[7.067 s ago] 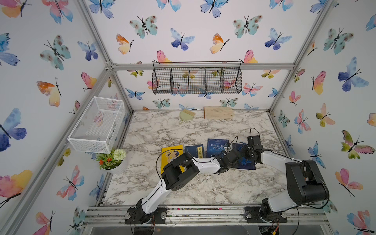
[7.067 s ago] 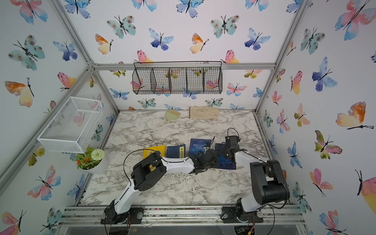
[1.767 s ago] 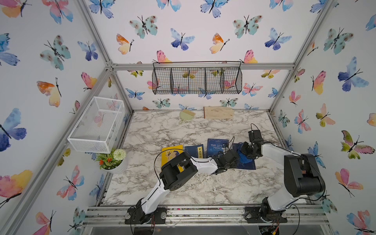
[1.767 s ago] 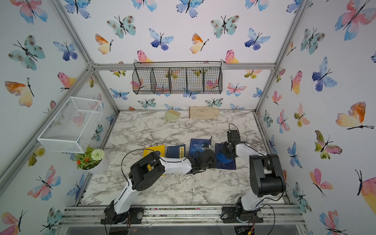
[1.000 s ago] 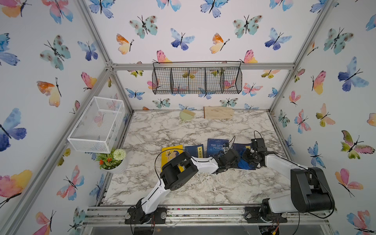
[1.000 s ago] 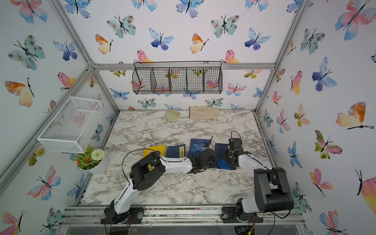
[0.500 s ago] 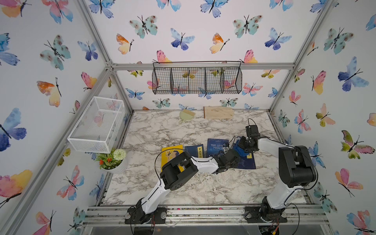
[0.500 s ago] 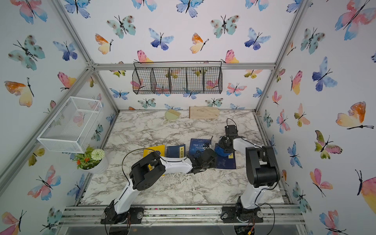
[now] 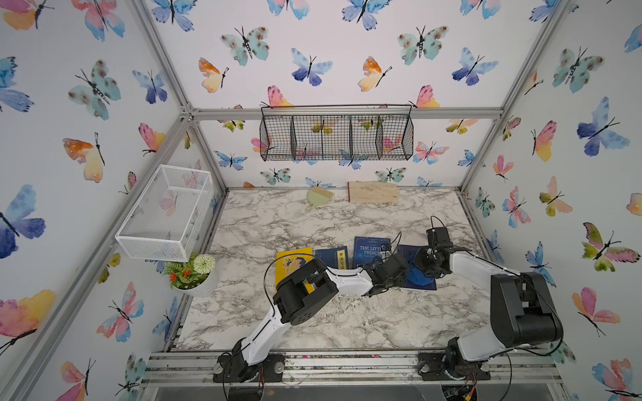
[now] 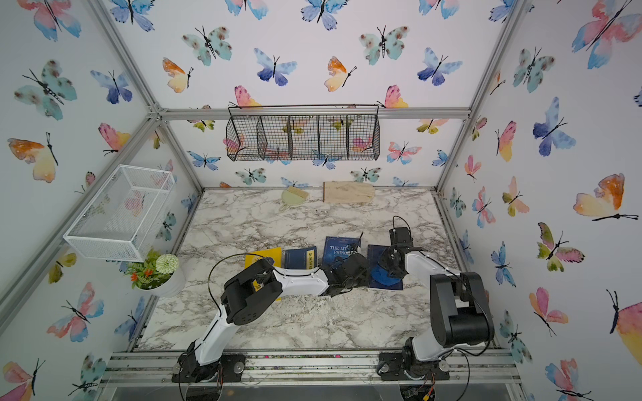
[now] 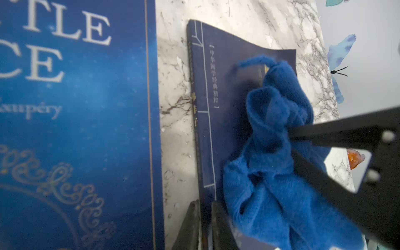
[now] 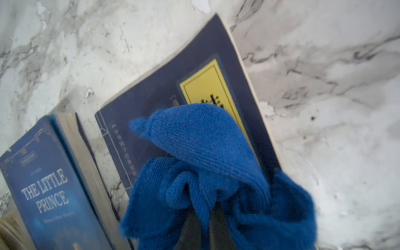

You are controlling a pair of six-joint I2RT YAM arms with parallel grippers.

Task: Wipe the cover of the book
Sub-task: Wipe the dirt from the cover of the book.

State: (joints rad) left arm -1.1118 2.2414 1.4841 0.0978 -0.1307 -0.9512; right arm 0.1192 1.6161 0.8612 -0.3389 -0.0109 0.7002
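The book (image 9: pixel 405 252) is dark navy with a yellow label (image 12: pixel 207 86) and lies flat on the marble table, rightmost in a row of books. In both top views my right gripper (image 9: pixel 426 266) is low over it. That right gripper (image 12: pixel 204 218) is shut on a bunched blue cloth (image 12: pixel 201 138), and the cloth (image 11: pixel 270 151) rests on the book's cover (image 11: pixel 225 86). My left gripper (image 11: pixel 204 212) is shut on the book's spine edge at its near left corner. The cloth (image 10: pixel 380 275) hides part of the label.
Left of the book lie a blue "The Little Prince" book (image 9: pixel 370 244), a small navy book (image 9: pixel 331 257) and a yellow book (image 9: pixel 290 258). A potted plant (image 9: pixel 194 274) stands at the left edge. A green brush (image 9: pixel 318 196) and a wooden board (image 9: pixel 373 191) lie by the back wall.
My right gripper has drawn the cloth over the cover toward the front of the table, after sweeping back and forth. The left gripper has kept its hold on the spine edge.
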